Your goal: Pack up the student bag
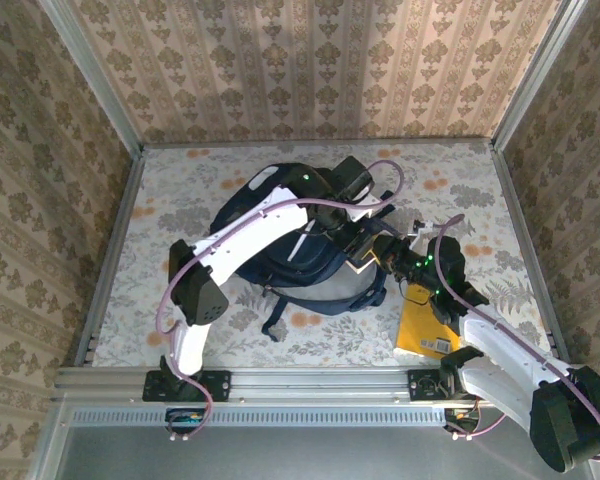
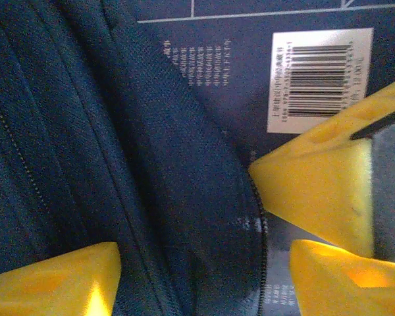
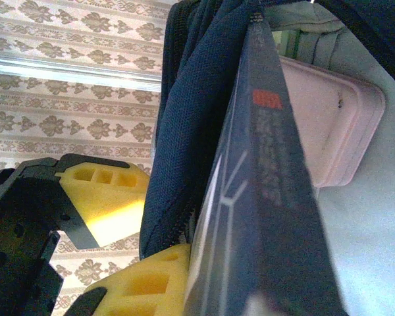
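The student bag (image 1: 280, 265), a dark navy backpack, lies mid-table. Both grippers meet at its right side. My right gripper (image 1: 385, 250) is shut on a thin dark blue book (image 3: 263, 197) that stands edge-on at the bag's zipped opening (image 3: 184, 118). One yellow finger (image 3: 151, 283) presses the cover; the other is hidden behind the book. My left gripper (image 2: 204, 260) is open, its fingers astride the bag's zipper edge (image 2: 85, 131) without squeezing it. The book's back cover (image 2: 237, 72) with a barcode label lies beside that edge, under a finger of the right gripper (image 2: 316, 191).
A yellow book (image 1: 427, 322) lies flat on the table by the right arm, near the front edge. A pink case (image 3: 329, 125) rests against the bag's pale lining. The left gripper's finger (image 3: 105, 191) hangs just outside the bag fabric. Patterned walls enclose the table.
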You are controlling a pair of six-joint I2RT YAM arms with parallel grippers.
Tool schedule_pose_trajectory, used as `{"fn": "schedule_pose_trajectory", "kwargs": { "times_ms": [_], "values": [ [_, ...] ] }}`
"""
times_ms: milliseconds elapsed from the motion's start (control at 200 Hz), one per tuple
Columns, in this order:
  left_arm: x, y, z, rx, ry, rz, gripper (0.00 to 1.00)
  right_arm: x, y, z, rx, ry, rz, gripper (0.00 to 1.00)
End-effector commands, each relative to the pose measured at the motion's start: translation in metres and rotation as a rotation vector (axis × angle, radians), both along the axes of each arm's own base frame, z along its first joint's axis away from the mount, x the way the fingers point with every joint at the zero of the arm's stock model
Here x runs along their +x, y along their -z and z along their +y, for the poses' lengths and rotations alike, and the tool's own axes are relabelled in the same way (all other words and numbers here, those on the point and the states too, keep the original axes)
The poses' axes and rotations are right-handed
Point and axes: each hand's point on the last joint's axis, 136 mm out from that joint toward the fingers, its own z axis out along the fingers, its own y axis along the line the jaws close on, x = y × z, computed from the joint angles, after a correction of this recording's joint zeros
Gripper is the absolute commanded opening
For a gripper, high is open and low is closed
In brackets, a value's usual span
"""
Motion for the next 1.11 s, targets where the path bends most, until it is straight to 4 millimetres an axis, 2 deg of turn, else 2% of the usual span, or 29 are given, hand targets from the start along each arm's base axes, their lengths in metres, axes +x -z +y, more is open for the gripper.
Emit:
{"fn": "schedule_pose_trajectory", "kwargs": {
  "times_ms": [0, 90, 165, 235, 330, 610, 775, 915, 1100],
  "values": [
    [0.007, 0.008, 0.003, 0.09, 0.013, -0.084, 0.53, -0.005, -0.063, 0.007, 0.077, -0.052, -0.219, 0.0],
    [0.012, 0.01, 0.006, 0.13, 0.015, -0.134, 0.19, -0.005, -0.063, 0.007, 0.078, -0.05, -0.22, 0.0],
    [0.013, 0.006, 0.005, 0.121, 0.03, -0.157, 0.0, -0.005, -0.061, 0.008, 0.073, -0.052, -0.218, 0.0],
    [0.015, -0.003, 0.006, 0.106, 0.039, -0.188, 0.0, -0.006, -0.055, 0.007, 0.059, -0.048, -0.208, 0.0],
    [0.023, -0.03, 0.014, 0.077, 0.032, -0.263, 0.0, -0.008, -0.041, 0.005, 0.011, -0.043, -0.178, 0.0],
    [0.052, -0.116, 0.065, -0.003, -0.101, -0.432, 0.0, -0.023, 0.011, 0.001, -0.124, -0.06, -0.095, 0.0],
    [0.06, -0.145, 0.083, -0.018, -0.145, -0.501, 0.0, -0.027, 0.031, 0.002, -0.193, -0.073, -0.059, 0.0],
    [0.065, -0.157, 0.091, -0.038, -0.175, -0.521, 0.0, -0.025, 0.024, 0.01, -0.184, -0.097, -0.066, 0.0],
    [0.064, -0.154, 0.087, -0.067, -0.176, -0.487, 0.0, -0.016, -0.011, 0.024, -0.075, -0.111, -0.097, 0.0]
  ]
}}
